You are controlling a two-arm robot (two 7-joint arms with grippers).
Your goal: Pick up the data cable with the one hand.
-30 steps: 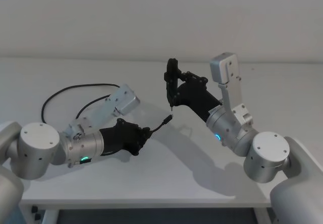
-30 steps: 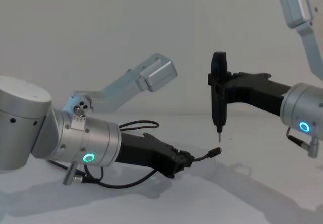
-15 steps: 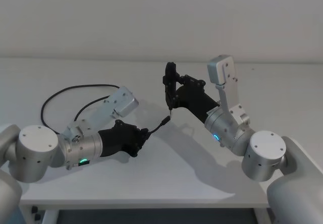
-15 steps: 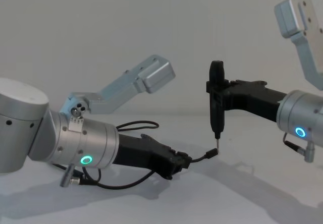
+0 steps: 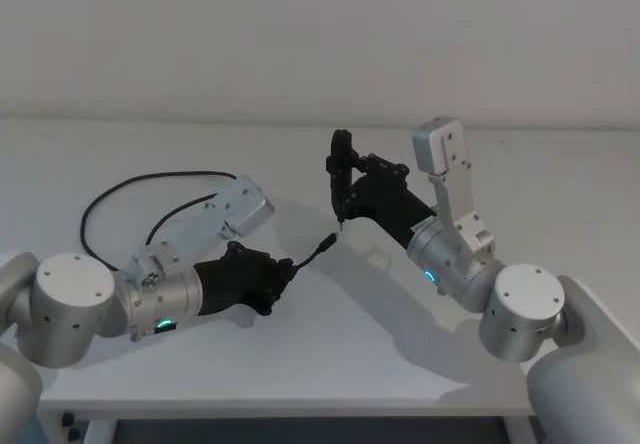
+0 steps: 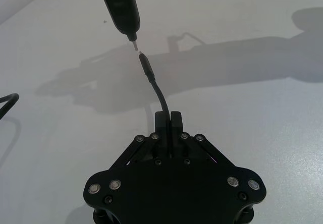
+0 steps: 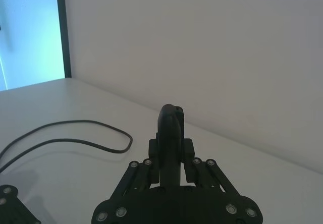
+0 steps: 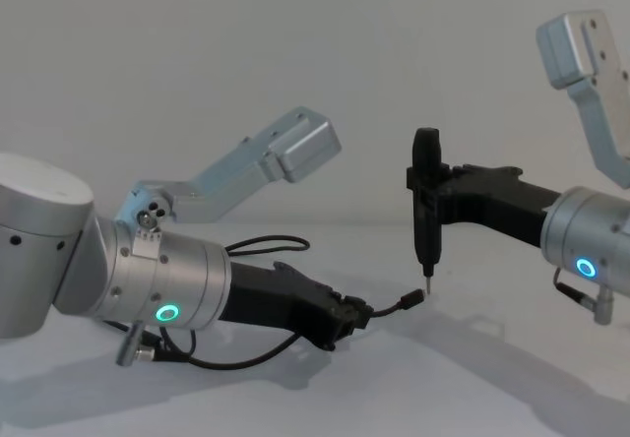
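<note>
Handling: we judge the data cable light, limp and thin; best pinched just behind a plug.
Left gripper: fingers shut on it there, above the middle of the desk.
Axis: free end points toward the tool clamped in the right gripper; slack loops toward the desk's left edge.

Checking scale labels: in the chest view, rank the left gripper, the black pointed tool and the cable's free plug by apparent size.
1. left gripper, bulkier, though about as long as the tool.
2. black pointed tool.
3. free plug of the data cable, smallest.
</note>
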